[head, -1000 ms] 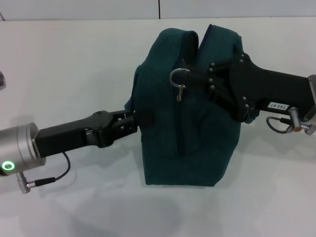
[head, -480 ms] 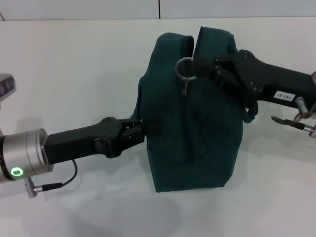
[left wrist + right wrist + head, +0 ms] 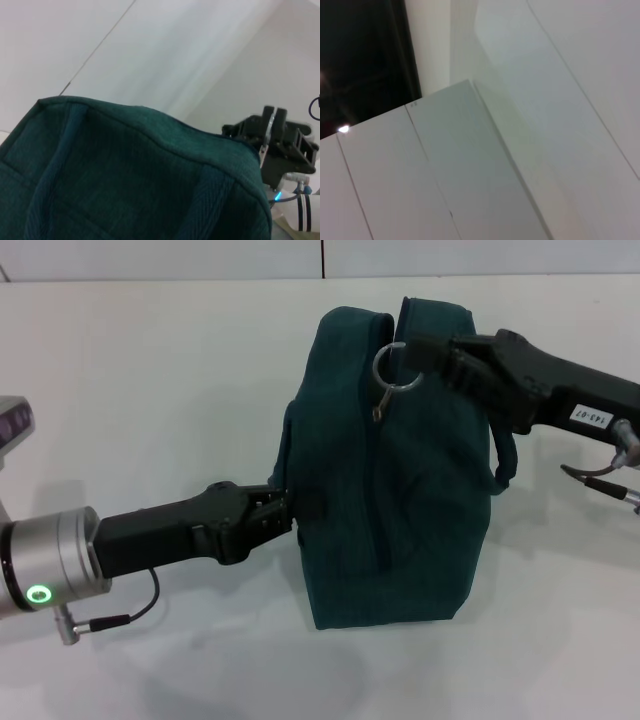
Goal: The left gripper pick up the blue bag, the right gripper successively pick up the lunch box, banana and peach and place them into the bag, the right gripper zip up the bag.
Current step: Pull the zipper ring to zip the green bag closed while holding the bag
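Only the head view shows both arms at the blue bag [image 3: 400,490], which stands on the white table [image 3: 150,390]. At its left side, the left gripper [image 3: 285,512] is clamped on the fabric. At the far top, the right gripper [image 3: 420,352] is pinched on the metal zipper ring [image 3: 390,368]. From the left wrist come close bag cloth and, beyond it, the right gripper [image 3: 270,137]; from the right wrist, just pale panels and a dark area with a light. Nothing of the bag's contents is visible.
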You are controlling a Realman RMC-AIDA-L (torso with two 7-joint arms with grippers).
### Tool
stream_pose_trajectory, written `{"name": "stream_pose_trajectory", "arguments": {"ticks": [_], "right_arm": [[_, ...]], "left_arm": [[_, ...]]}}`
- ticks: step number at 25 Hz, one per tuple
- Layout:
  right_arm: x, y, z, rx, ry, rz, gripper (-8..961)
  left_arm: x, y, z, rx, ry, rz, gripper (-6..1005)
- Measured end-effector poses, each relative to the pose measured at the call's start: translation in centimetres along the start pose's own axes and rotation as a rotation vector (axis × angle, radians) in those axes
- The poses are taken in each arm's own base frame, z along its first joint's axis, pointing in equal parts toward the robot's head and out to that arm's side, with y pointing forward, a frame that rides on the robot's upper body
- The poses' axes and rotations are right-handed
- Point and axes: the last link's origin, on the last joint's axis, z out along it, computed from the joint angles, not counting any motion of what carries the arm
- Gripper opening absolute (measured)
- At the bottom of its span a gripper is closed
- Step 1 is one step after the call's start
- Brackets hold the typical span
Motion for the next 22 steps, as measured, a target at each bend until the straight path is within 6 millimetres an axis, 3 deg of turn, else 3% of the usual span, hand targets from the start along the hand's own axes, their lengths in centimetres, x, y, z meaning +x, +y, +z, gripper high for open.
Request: {"name": "stream_pose_trajectory", "arguments": {"ticks": [22], "right_arm": [[0.59, -0.12, -0.21, 0.019, 0.003, 0.083, 5]], "left_arm": [[-0.54, 0.08, 0.39, -0.01, 0.006, 0.037, 57]]}}
